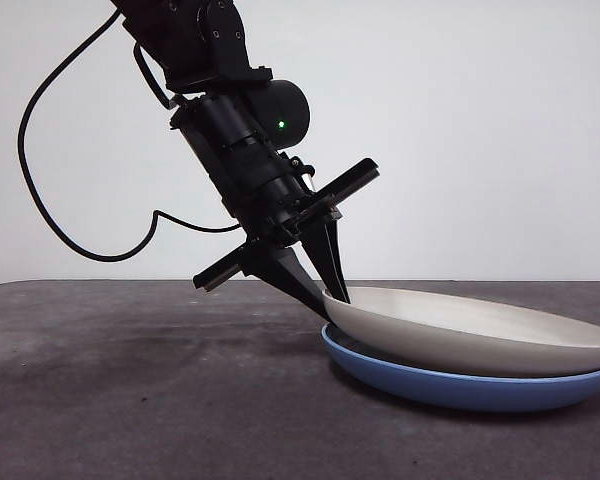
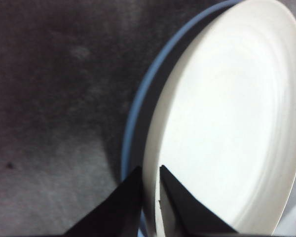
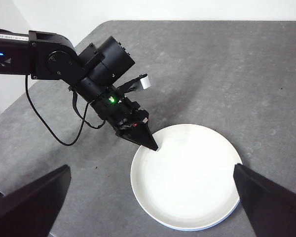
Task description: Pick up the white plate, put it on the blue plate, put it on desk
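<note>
We see the left hand [image 1: 325,292] pinching the near rim of the white plate [image 1: 480,335], which sits tilted on the blue plate [image 1: 450,385], its gripped edge raised. Both plates rest on the table [image 1: 130,400], with open surface all around. The right hand [image 3: 148,202] hangs spread wide, high above the plates.

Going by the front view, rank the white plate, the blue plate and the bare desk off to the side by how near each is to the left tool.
1. White plate: its rim is pinched by the left tool.
2. Blue plate: directly beneath the white one.
3. Desk: bare stretch, farthest out.
</note>
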`<control>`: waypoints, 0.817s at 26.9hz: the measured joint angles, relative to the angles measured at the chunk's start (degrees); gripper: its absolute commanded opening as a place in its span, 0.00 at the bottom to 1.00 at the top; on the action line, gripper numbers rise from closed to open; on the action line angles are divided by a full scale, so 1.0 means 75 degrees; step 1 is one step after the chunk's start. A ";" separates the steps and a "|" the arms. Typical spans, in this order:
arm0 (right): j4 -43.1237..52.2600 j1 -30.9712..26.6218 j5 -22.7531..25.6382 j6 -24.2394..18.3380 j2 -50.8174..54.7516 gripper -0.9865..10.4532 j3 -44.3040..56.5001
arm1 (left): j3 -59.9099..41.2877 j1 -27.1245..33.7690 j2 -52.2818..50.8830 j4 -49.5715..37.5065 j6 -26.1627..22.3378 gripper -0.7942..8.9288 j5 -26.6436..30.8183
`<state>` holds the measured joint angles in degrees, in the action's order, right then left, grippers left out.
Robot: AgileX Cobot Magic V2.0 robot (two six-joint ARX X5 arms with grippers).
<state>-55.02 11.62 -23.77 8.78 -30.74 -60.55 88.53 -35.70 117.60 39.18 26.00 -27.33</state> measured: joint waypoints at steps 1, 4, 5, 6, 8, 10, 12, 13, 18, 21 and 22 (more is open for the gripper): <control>0.0000 0.0000 0.0000 0.0000 0.0000 0.62 0.0000 | 0.0000 0.0000 0.0000 0.0000 -0.0003 0.16 0.0076; -0.0003 0.0000 -0.0006 0.0000 0.0000 0.62 0.0000 | 0.0003 -0.0003 0.0000 0.0003 -0.0003 0.20 0.0192; -0.0003 0.0000 -0.0006 0.0000 0.0000 0.62 0.0000 | 0.0003 -0.0006 0.0000 0.0000 -0.0003 0.24 0.0195; -0.0003 0.0000 -0.0006 0.0000 0.0000 0.62 0.0000 | 0.0003 -0.0009 0.0000 -0.0003 -0.0003 0.28 0.0192; -0.0003 0.0000 -0.0006 0.0000 0.0000 0.62 0.0000 | 0.0015 -0.0026 0.0000 -0.0006 -0.0003 0.39 0.0181; -0.0003 0.0000 -0.0006 0.0000 0.0000 0.62 0.0000 | 0.0032 -0.0044 0.0000 -0.0006 -0.0003 0.46 0.0178; -0.0003 0.0000 -0.0006 0.0000 0.0000 0.62 0.0000 | 0.0044 -0.0047 0.0000 -0.0012 -0.0009 0.50 0.0093; -0.0003 0.0000 -0.0006 0.0000 0.0000 0.62 0.0000 | 0.0055 -0.0047 0.0000 -0.0012 -0.0006 0.51 0.0052; -0.0003 0.0000 -0.0006 0.0000 0.0000 0.62 0.0000 | 0.0213 -0.0050 0.0000 0.0096 -0.0012 0.51 -0.0090; -0.0003 0.0000 -0.0006 0.0000 0.0000 0.62 0.0000 | 0.0466 -0.0050 0.0000 0.0271 -0.0023 0.51 -0.0157; 0.0000 0.0000 -0.0006 0.0000 0.0000 0.62 0.0000 | 0.0571 -0.0050 0.0000 0.0326 -0.0026 0.51 -0.0149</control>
<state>-55.02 11.62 -23.81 8.78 -30.74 -60.55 92.82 -36.07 117.60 41.63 25.80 -28.45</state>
